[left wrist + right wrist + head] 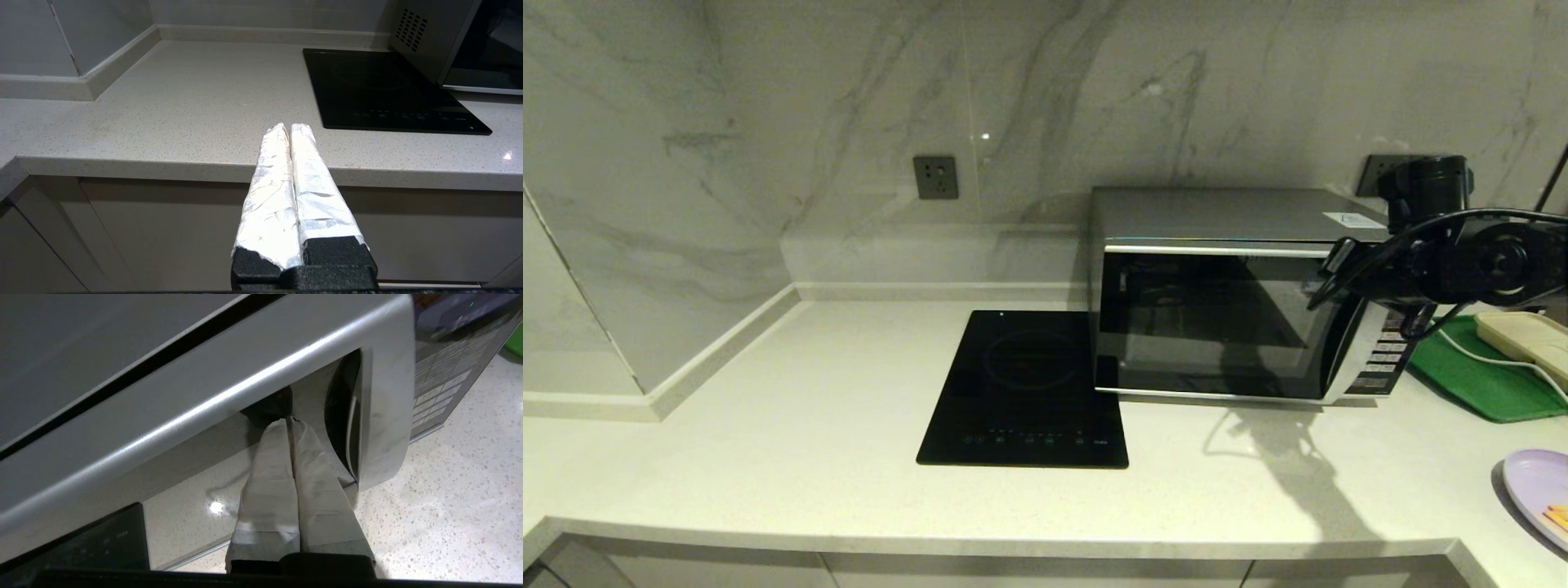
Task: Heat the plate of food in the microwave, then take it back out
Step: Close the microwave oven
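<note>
Closed right gripper at microwave door's top right corner, nothing held.

Left to right: left gripper parked off counter edge, fingers pressed together, empty; microwave door shut, long axis running nine to three; right fingertips tucked by curved silver trim beside keypad; plate of food at five o'clock from that gripper, well apart, nearest right arm.

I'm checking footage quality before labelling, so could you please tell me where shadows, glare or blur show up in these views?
Head view: the right arm casts a dark shadow on the counter before the microwave, whose door mirrors the room. Left wrist view: a small glare spot sits on the counter by the cooktop. Right wrist view: the keypad is blurred, and a bright glint reflects in the door beside the shut right hand.
</note>
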{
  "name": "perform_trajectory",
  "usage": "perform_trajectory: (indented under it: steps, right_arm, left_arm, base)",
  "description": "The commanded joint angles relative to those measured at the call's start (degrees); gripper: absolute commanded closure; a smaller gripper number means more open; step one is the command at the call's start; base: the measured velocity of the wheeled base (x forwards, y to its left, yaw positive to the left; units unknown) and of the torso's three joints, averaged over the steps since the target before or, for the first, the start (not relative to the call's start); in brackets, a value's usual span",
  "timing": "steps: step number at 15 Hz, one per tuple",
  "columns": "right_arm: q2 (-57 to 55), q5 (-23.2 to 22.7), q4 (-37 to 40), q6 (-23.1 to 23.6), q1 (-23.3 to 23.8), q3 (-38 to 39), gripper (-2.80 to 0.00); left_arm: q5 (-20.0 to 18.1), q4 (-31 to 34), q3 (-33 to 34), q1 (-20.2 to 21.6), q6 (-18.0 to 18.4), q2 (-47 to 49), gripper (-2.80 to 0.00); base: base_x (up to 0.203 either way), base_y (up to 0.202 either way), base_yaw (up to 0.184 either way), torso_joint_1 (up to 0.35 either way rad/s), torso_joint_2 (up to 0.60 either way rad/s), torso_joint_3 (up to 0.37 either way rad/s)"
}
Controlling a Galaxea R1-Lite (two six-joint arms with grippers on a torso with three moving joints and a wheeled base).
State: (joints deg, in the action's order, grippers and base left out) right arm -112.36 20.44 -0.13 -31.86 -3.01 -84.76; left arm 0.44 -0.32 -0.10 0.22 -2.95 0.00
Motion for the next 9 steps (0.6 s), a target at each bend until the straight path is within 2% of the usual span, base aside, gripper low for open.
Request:
perform_trajectory:
  steps: [1,9]
  right_arm:
    - [0.2,0.1,-0.4,-0.1,0.0,-0.8,0.00]
    - [-1.3,0.2,-0.2,0.1,0.1,-4.0,0.00]
  left_arm:
    - [0.0,0.0,0.0,0.0,0.0,0.0,0.00]
    - [0.0,0.0,0.0,0.0,0.0,-0.1,0.00]
  base:
    - [0.000,0.000,0.000,0.000,0.00,0.000]
    - [0.000,0.000,0.000,0.000,0.00,0.000]
